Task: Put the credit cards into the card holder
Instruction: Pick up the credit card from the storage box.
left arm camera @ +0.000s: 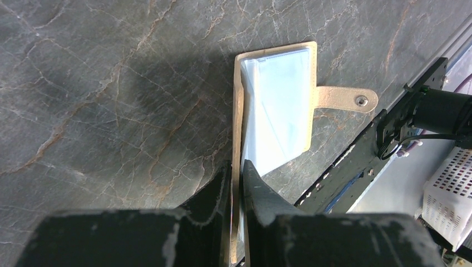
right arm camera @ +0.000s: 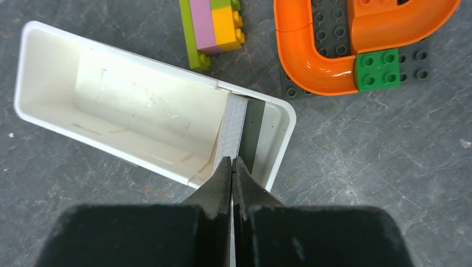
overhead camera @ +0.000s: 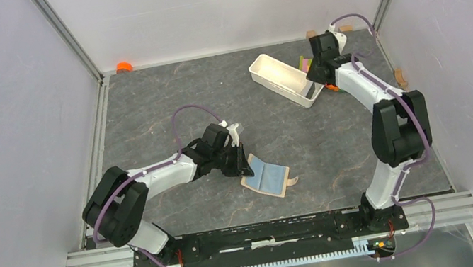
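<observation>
left gripper (left arm camera: 236,172) clamped on card holder (left arm camera: 278,105) edge on tabletop (left arm camera: 111,83), right gripper (right arm camera: 232,167) shut on nothing above credit cards (right arm camera: 239,128) standing in white tray (right arm camera: 128,94) end; thin-edge grip may slip or drag both out.

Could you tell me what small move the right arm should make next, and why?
Probably open the right gripper and lower it over the cards: its fingers look closed on nothing, above the pale card standing beside the dark card at the white tray end, and the left gripper clamps the card holder by its edge, lying open.

Two white arms (overhead camera: 168,169), black joints (overhead camera: 401,125), purple cables (overhead camera: 195,106).
</observation>
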`<action>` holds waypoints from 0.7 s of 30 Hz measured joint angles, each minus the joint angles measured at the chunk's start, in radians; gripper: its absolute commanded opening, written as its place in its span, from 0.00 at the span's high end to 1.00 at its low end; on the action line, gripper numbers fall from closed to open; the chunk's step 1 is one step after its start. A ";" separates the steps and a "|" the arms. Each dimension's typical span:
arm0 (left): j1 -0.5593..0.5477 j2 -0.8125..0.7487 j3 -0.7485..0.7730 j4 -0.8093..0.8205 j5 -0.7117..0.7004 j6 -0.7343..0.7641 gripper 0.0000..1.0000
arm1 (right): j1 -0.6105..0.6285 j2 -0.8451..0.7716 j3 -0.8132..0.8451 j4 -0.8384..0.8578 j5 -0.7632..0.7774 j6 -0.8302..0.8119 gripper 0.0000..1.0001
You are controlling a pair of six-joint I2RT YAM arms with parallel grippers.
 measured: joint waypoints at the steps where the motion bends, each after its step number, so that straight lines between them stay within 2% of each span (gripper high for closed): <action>1: 0.000 0.000 0.000 0.000 0.000 0.000 0.85 | 0.000 -0.014 0.000 -0.003 0.002 -0.003 1.00; 7: 0.000 -0.009 0.000 0.000 -0.003 0.000 0.85 | 0.000 -0.085 0.000 -0.011 0.003 -0.047 1.00; 10: 0.000 -0.011 0.000 -0.001 -0.004 0.000 0.85 | 0.000 -0.089 0.011 -0.019 -0.014 -0.078 0.87; 14: 0.000 -0.011 0.000 -0.001 -0.005 0.000 0.84 | 0.000 -0.062 0.014 -0.005 -0.044 -0.098 0.64; 16: 0.000 -0.011 0.000 -0.001 -0.006 0.000 0.84 | 0.000 -0.034 0.014 0.008 -0.063 -0.101 0.55; 21: 0.002 -0.011 0.000 -0.007 -0.008 0.000 0.84 | 0.003 0.045 0.014 0.035 -0.081 -0.093 0.46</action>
